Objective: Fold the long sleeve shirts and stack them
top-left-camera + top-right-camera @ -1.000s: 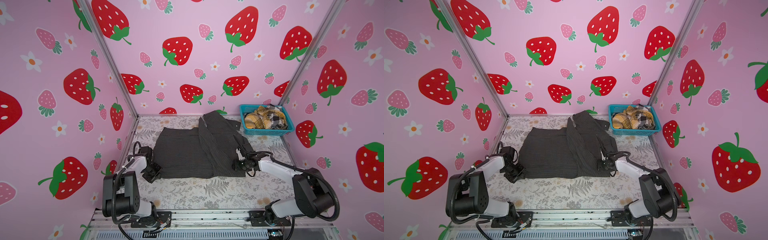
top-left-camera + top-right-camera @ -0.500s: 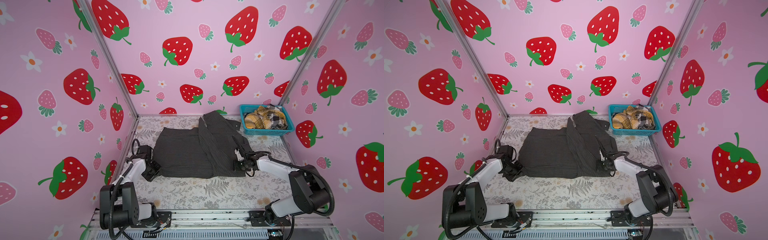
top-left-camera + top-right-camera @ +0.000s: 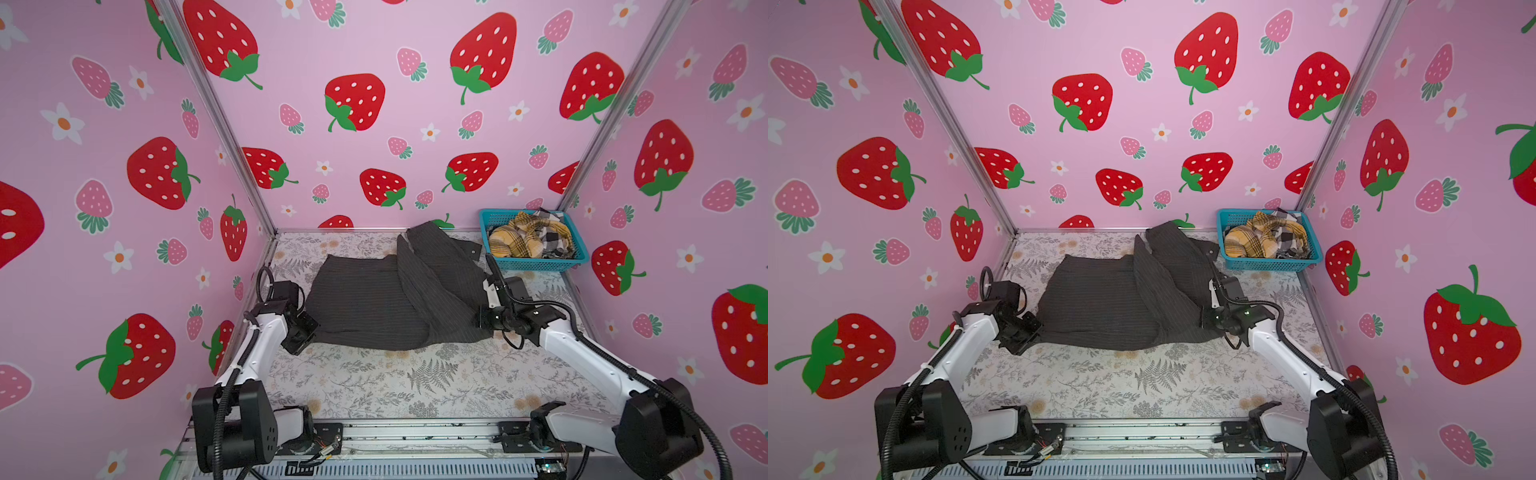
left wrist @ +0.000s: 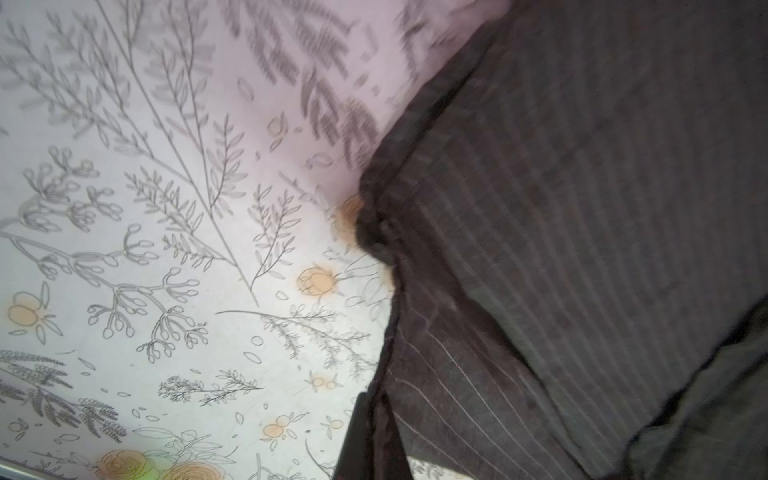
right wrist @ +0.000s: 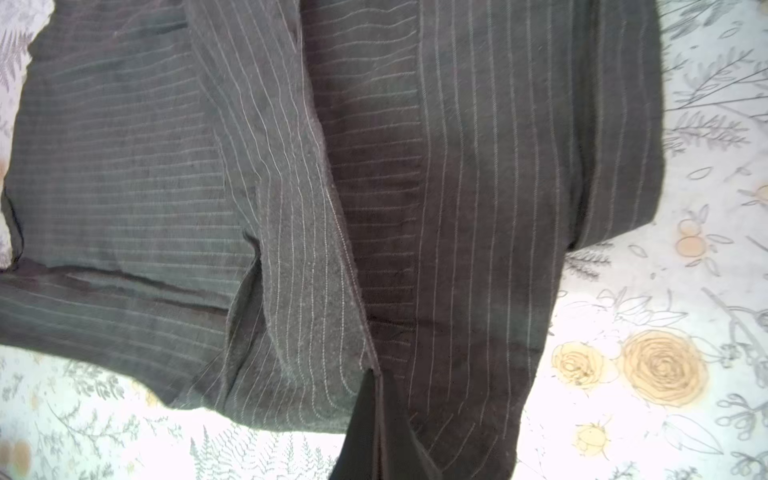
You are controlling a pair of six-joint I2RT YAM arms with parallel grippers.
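- Fingers of left gripper (image 4: 374, 419) clenched on the hem of the pinstripe shirt (image 4: 582, 208), at its near left corner in both top views.
- Right gripper (image 5: 376, 395) pinched shut on a fold of the same shirt, at its near right corner.
- Shirt lies spread on the floral table (image 3: 415, 386), its right part bunched in a ridge running to the back wall.
- Teal basket (image 3: 536, 264) in far right corner, just beside the shirt; plaid shirt (image 3: 511, 245) and check shirt (image 3: 552, 239) crumpled inside.
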